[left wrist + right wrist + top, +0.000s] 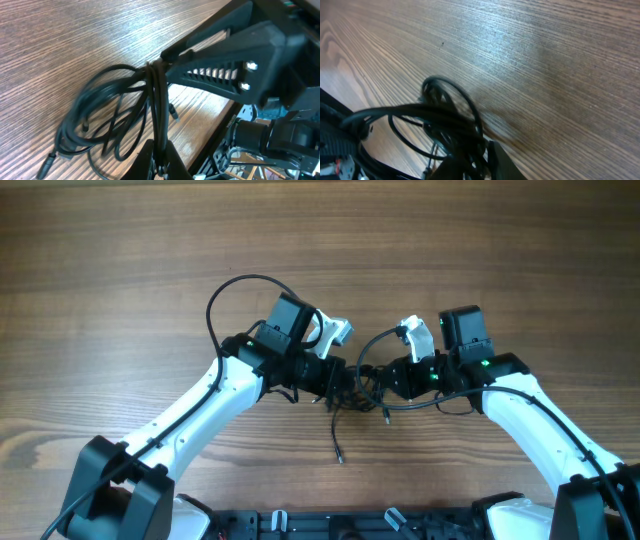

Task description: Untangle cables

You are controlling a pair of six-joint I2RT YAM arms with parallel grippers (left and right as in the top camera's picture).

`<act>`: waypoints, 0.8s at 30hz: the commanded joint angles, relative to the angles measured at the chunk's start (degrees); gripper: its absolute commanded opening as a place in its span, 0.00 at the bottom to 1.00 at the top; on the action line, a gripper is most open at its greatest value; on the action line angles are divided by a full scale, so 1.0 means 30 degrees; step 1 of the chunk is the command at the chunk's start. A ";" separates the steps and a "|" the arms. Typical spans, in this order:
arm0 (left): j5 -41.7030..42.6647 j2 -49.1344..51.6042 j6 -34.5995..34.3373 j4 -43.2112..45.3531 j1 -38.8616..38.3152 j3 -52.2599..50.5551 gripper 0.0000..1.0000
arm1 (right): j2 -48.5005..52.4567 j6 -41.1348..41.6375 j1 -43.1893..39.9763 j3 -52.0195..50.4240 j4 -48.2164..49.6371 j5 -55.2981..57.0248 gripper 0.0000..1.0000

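Note:
The cables (358,390) are a tangle of thin black wires between my two grippers near the table's front middle; one loose end trails toward the front edge, ending in a small plug (339,459). My left gripper (338,384) is shut on a bundle of strands; in the left wrist view the strands (156,105) run taut up from its jaws (160,162), with loose loops (100,120) hanging above the wood. My right gripper (388,382) is closing on the tangle from the other side; in the right wrist view loops (440,117) bunch at its jaws (472,167).
The wooden table (120,270) stretches wide behind and to both sides. A thicker black arm cable (225,292) loops above the left arm. The arm bases and a black frame (330,525) line the front edge.

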 commanded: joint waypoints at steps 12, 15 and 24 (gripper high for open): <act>-0.9952 -0.0189 -0.1647 -0.3526 0.2477 0.0051 0.04 | 0.0197 1.1395 0.0044 -0.0153 -0.3942 1.4943 0.04; -0.9952 -0.0189 -0.2375 -0.3541 0.3963 0.0051 0.04 | 0.0197 1.2167 0.0044 -0.0153 -0.4000 1.4950 0.04; -0.9894 -0.0189 -0.6739 -0.5450 0.9464 0.0051 0.04 | 0.0197 1.4885 0.0044 -0.0153 -0.4160 1.5205 0.04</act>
